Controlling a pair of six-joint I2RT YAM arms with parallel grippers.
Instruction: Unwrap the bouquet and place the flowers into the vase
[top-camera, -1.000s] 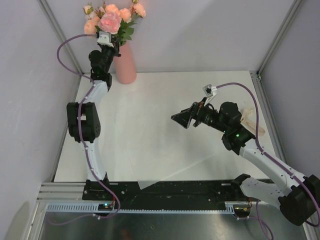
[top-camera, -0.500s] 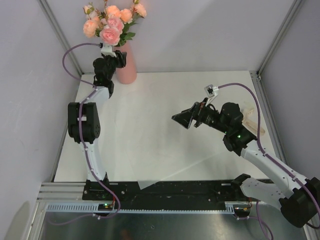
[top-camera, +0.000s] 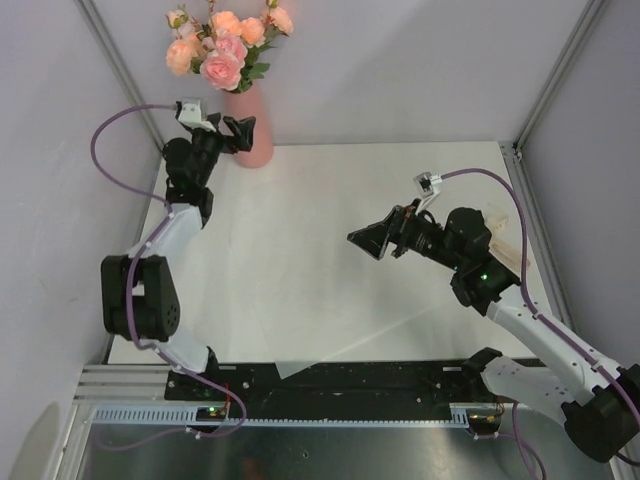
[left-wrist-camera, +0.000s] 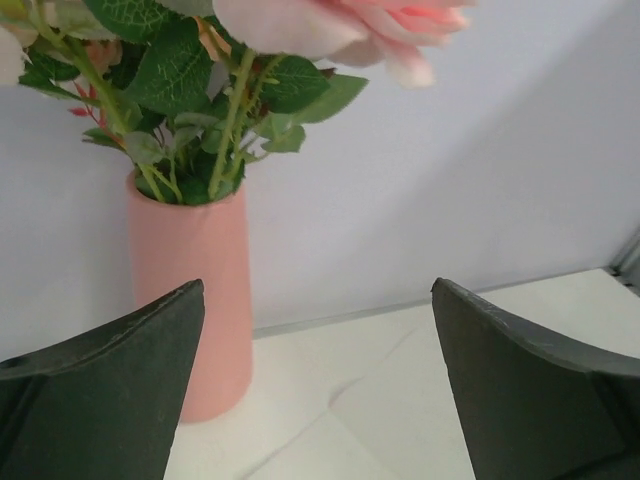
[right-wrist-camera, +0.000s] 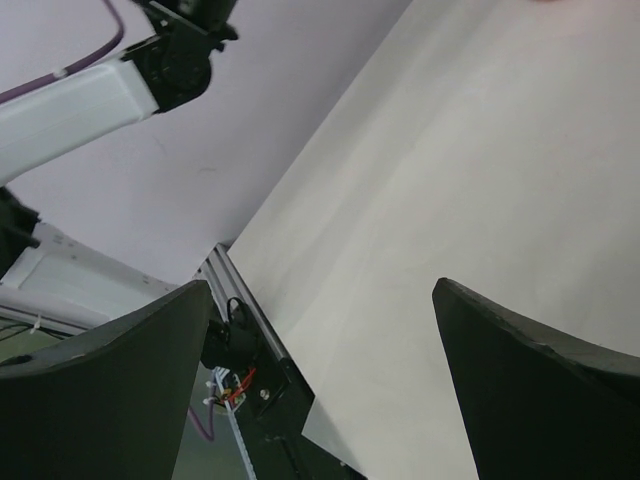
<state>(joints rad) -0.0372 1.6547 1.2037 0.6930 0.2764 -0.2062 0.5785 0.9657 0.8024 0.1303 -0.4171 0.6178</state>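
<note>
**Flowers upright in vase; both pincers wide open and empty**

The vase (top-camera: 258, 142) stands at the far left corner of the tabletop (top-camera: 330, 200), close to the back wall (top-camera: 400, 70). Its long axis is vertical and its mouth faces up. The flowers (top-camera: 225, 45) sit in it with the stems running down into the mouth and the blooms and leaves fanning out above the rim. In the left wrist view the vase (left-wrist-camera: 215, 260) is upright and slightly left of centre. The green stems and leaves of the flowers (left-wrist-camera: 180, 70) rise from it, and one pink bloom reaches across the top edge.

The left pincer (top-camera: 233, 136) is raised beside the vase on its left, level with the body and aimed at it. Its jaws are spread wide with nothing between them. In the wrist view the left pincer (left-wrist-camera: 315, 290) is short of the vase and not touching it.

The right pincer (top-camera: 364, 241) hangs above the middle right of the tabletop and points left. Its jaws are fully parted and hold nothing. The right wrist view shows bare tabletop and part of the black edge rail between the jaws of the right pincer (right-wrist-camera: 320, 285).

A cream strip (top-camera: 497, 232) lies near the right edge, partly behind the right arm. It is possibly ribbon, but the view is too poor to confirm.
</note>
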